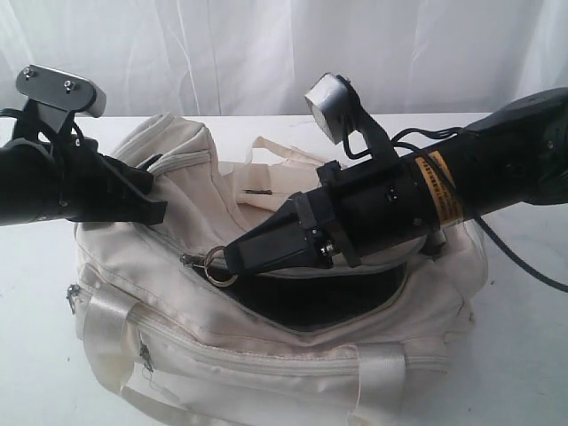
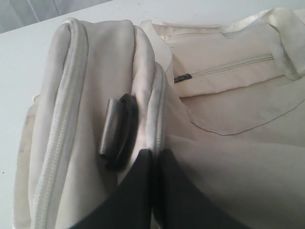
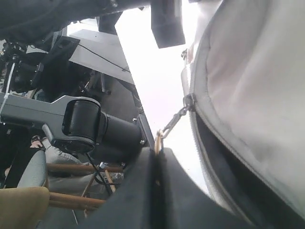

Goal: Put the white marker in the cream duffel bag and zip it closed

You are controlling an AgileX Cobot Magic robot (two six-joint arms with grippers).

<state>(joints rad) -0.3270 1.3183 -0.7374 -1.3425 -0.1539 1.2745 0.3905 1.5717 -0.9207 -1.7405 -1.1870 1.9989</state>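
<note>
Cream in colour, the large fabric duffel bag (image 1: 177, 293) lies on a white table (image 1: 35, 302), top zipper partly open, with the right gripper (image 1: 232, 257) clamped shut on its metal ring pull (image 1: 218, 266), the left gripper (image 2: 153, 155) pinched closed on fabric beside a black plastic strap ring (image 2: 119, 133), and the white marker nowhere in sight.

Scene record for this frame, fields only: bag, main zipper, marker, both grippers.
bag: large soft cream fabric duffel bag on white table
main zipper opening: partly open, dark interior showing
pull: metal ring pull, at the end of the opening
right gripper: shut on metal ring pull
left gripper: shut on the bag's end fabric, beside black plastic strap ring
white marker: not visible in any view
</note>
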